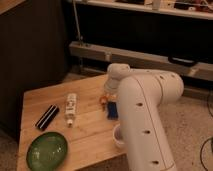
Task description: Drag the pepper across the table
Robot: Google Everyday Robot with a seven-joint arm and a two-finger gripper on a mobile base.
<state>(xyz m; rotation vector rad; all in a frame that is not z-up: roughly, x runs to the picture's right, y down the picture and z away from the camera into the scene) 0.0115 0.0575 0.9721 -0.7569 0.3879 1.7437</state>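
Note:
The pepper (103, 100) is a tiny orange-red rounded object on the table (45, 97), a pale wooden plank top. It lies near the table's far right part, just left of a blue flat item. My white arm reaches over the table's right side. My gripper (108, 92) is at the arm's end, right above the pepper and mostly hidden by the wrist. Whether it touches the pepper cannot be told.
A blue flat item (112, 110) lies beside the pepper. A white bottle (71, 108) lies on its side at mid table. A black oblong object (47, 117) lies left of it. A green bowl (47, 150) sits front left. A white cup (119, 137) stands by the arm.

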